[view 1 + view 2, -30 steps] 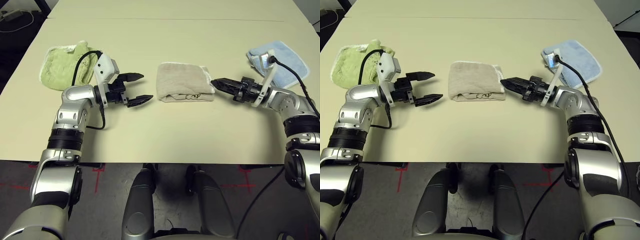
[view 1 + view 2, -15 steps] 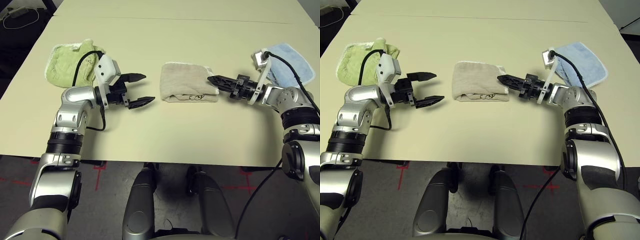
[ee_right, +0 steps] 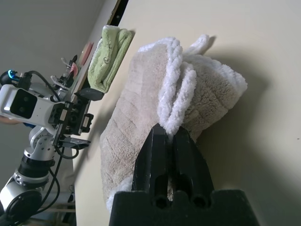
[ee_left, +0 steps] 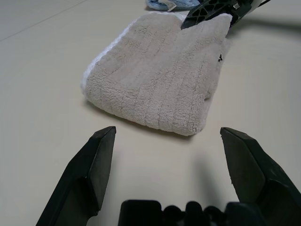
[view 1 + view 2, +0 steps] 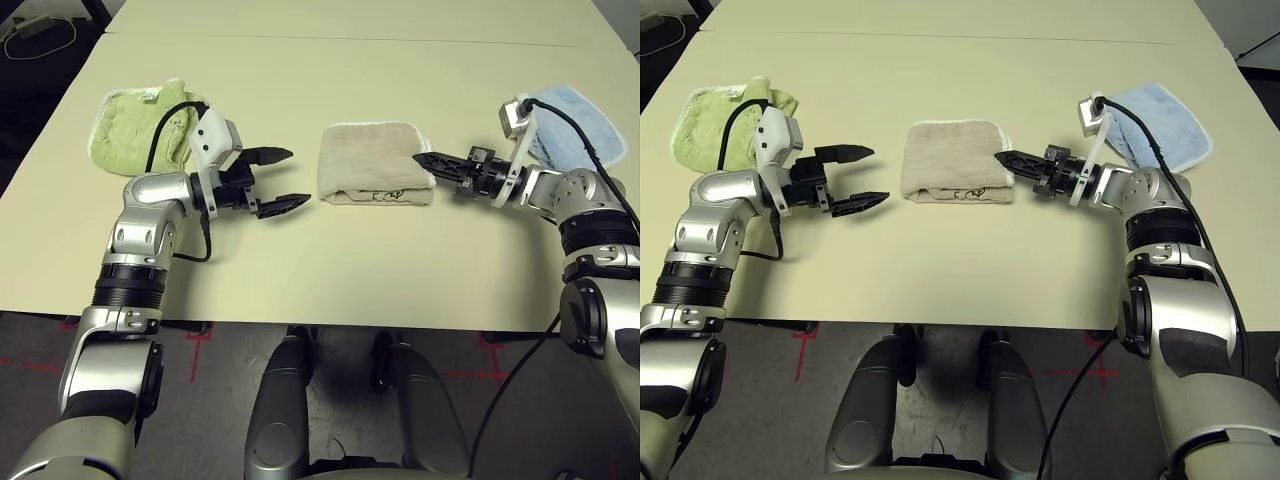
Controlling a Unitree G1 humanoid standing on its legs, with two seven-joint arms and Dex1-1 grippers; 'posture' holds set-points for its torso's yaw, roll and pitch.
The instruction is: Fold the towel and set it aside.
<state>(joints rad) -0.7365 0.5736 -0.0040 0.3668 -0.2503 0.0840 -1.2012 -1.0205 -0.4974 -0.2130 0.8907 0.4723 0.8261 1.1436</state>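
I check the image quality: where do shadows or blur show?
Left wrist view: the towel casts a soft shadow along its near edge; the left gripper looks slightly soft. Right wrist view: a darker shadow lies beside the towel; the background is blurred.

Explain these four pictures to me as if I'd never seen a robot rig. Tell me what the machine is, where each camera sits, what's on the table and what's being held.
This is a humanoid robot with two silver arms, each ending in a two-fingered black tool. Two pictures come from cameras in its head, looking down at a table; the other two come from a camera on each wrist, looking along that arm's fingers.

Three cloths lie on the table: a folded beige towel in the middle, a green towel on the robot's left and a blue towel on its right.

The left tool is open and empty, short of the beige towel. The right tool is shut on that towel's white edging, as the right wrist view shows.
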